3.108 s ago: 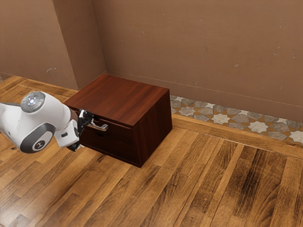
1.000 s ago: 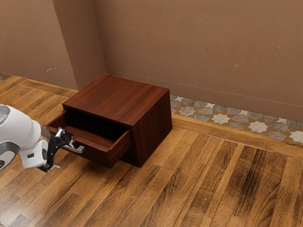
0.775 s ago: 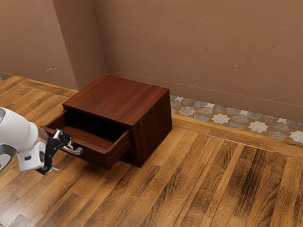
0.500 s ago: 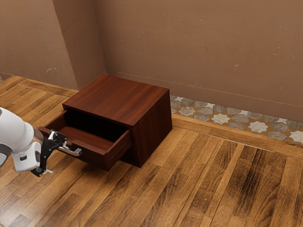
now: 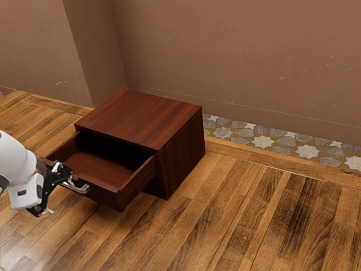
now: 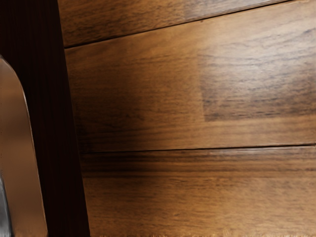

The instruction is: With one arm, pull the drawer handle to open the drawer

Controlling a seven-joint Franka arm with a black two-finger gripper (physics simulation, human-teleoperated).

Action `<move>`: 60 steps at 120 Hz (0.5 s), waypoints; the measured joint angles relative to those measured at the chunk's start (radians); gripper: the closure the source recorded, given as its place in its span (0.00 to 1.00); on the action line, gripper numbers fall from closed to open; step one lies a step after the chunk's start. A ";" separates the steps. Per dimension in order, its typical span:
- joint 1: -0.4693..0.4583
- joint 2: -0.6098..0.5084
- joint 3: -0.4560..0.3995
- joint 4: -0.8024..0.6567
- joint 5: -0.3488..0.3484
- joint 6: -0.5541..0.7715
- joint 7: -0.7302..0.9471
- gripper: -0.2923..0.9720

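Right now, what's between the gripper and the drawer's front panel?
The silver handle, seen in the exterior view: it spans from the gripper to the drawer front, with nothing else between them.

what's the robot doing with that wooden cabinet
A white robot arm is working the drawer of a dark wooden cabinet that sits on the floor. Its black claw is closed on the drawer's silver handle. The drawer stands well out of the cabinet, so the opening looks largely done.
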 joint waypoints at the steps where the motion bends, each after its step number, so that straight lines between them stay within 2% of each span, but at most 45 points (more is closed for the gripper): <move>1: 0.000 0.001 0.000 0.000 0.001 -0.001 0.000 0.23; 60: 0.000 0.070 0.027 0.002 0.044 -0.026 -0.004 0.23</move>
